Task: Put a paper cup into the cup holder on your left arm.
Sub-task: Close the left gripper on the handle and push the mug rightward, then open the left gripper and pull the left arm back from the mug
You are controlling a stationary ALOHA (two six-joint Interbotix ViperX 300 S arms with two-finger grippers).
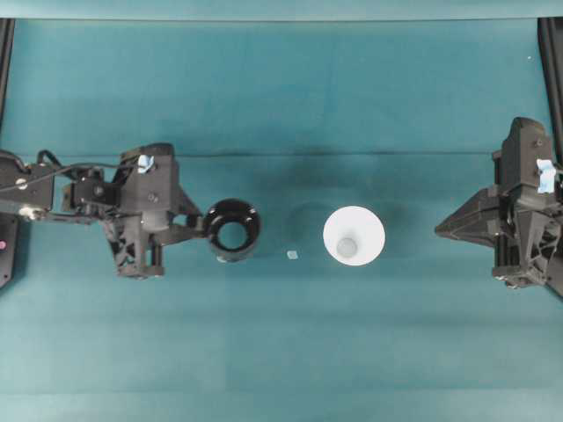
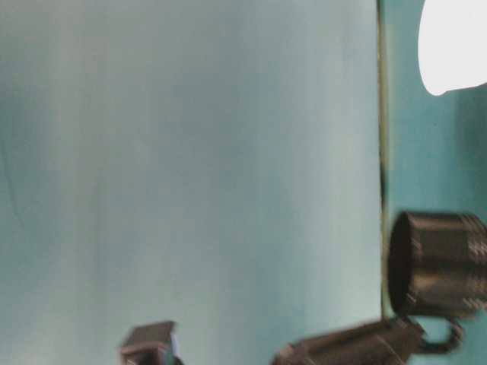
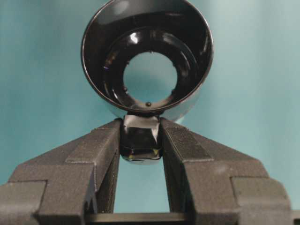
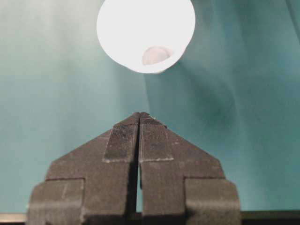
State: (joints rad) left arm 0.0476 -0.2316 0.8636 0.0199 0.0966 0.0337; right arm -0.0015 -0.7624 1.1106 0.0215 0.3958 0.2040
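The cup holder [image 1: 224, 213] is a glossy black mug-like ring, left of the table's middle, mouth up. My left gripper [image 1: 201, 227] is shut on its small side handle [image 3: 139, 140], one finger on each side, with the holder's wall [image 3: 96, 51] just beyond my left gripper's [image 3: 140, 126] fingertips. The paper cup [image 1: 354, 236], white and upright, stands on the cloth to the holder's right, apart from it. My right gripper [image 1: 440, 230] is at the right, pointing at the cup from a distance. Its jaws are shut with nothing between them, and the paper cup [image 4: 140, 28] lies ahead of my right gripper [image 4: 140, 115].
A small pale scrap [image 1: 292, 255] lies on the teal cloth [image 1: 281, 352] between holder and cup. Black frame rails [image 1: 552, 53] run along the left and right edges. In the table-level view the cup holder [image 2: 437, 262] and the paper cup [image 2: 455, 42] show at the right.
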